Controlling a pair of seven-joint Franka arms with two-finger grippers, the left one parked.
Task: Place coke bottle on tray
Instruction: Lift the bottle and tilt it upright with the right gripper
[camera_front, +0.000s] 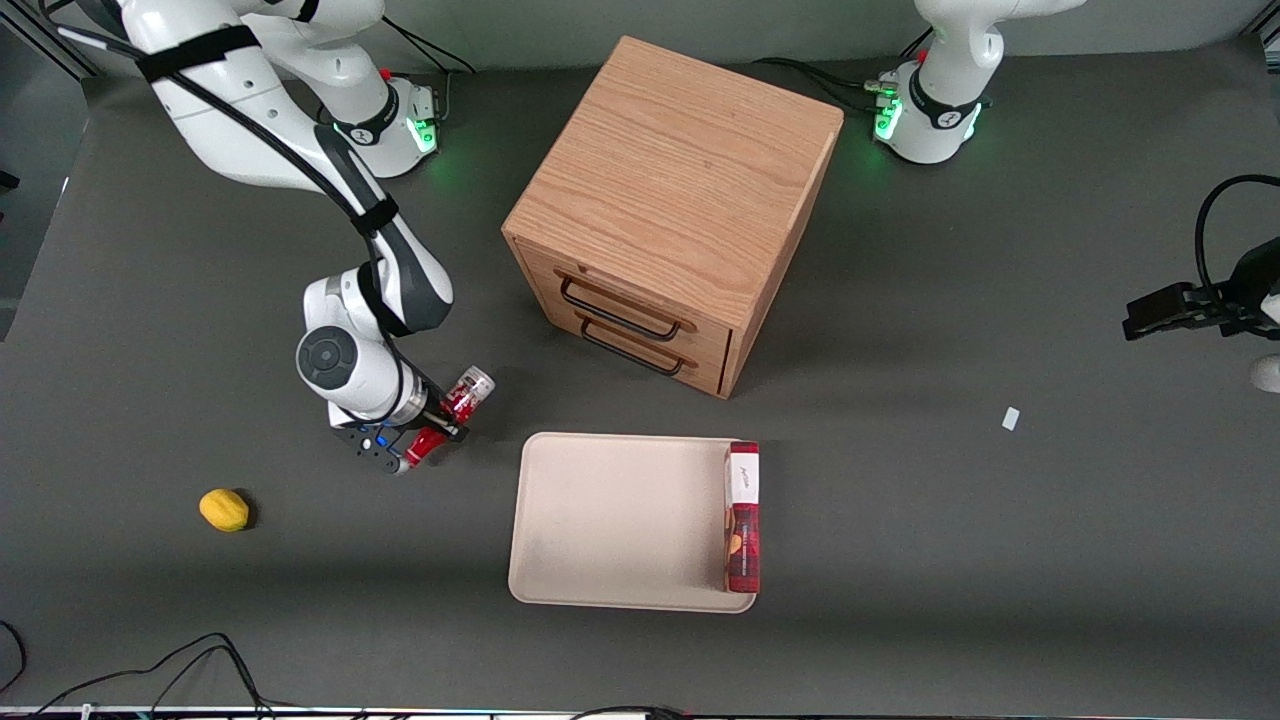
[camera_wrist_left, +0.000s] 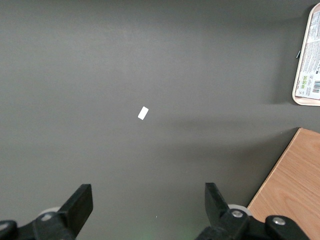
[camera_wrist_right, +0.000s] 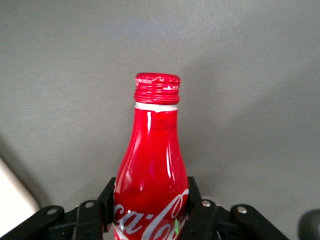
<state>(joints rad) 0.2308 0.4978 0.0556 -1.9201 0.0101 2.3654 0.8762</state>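
The red coke bottle (camera_front: 456, 410) with white script lies tilted in my right gripper (camera_front: 445, 420), its silvery base toward the cabinet and its red cap nearer the front camera. The wrist view shows the coke bottle (camera_wrist_right: 152, 165) from body to cap, with a black finger pressed against each side of its body, so the gripper (camera_wrist_right: 150, 207) is shut on it. The gripper hangs over bare table beside the beige tray (camera_front: 610, 520), toward the working arm's end of the table. The tray's rim (camera_wrist_right: 12, 197) peeks into the wrist view.
A flat red-and-white box (camera_front: 742, 517) lies on the tray along its edge toward the parked arm. The wooden drawer cabinet (camera_front: 672, 205) stands farther from the front camera than the tray. A yellow lemon-like object (camera_front: 224, 509) lies toward the working arm's end. A small white scrap (camera_front: 1011, 418) lies toward the parked arm's end.
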